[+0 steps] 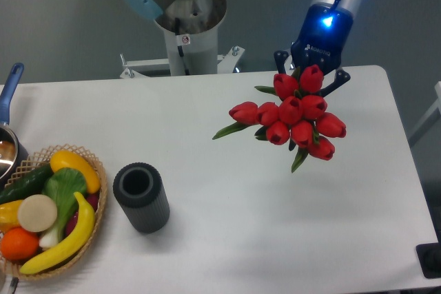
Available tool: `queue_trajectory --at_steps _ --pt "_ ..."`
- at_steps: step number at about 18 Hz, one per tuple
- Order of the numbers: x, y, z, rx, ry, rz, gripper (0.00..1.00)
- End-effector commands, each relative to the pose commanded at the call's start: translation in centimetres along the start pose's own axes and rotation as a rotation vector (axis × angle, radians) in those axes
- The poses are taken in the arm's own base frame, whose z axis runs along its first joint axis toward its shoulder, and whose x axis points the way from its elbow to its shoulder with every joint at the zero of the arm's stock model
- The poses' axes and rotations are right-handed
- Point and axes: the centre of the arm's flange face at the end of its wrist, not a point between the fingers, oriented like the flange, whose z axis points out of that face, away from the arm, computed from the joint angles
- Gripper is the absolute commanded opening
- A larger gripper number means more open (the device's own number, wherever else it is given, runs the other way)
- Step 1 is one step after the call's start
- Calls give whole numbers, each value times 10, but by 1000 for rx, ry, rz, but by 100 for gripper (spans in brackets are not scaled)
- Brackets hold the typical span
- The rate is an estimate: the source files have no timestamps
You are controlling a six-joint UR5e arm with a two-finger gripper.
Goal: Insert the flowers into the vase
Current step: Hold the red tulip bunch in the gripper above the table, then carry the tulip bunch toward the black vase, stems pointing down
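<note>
The flowers (293, 116), a bunch of red tulip buds with green leaves, hang above the right part of the white table with the buds facing the camera. My gripper (310, 74) sits behind and above the bunch, shut on its stems; the stems and fingertips are mostly hidden by the buds. The vase (141, 197), a dark ribbed cylinder with an open round mouth, stands upright on the table far to the lower left of the flowers.
A wicker basket (96, 222) of fruit and vegetables sits at the left front, close beside the vase. A metal pot with a blue handle (9, 84) is at the left edge. The arm's base column (186, 39) stands behind the table.
</note>
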Motion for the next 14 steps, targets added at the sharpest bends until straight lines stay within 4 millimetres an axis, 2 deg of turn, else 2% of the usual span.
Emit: queue_trajectory --at_steps 5,9,14 --pt "6 -8 12 65 41 35 18" --pt "27 -23 47 139 152 66 18" --pt "48 -37 63 232 250 77 18"
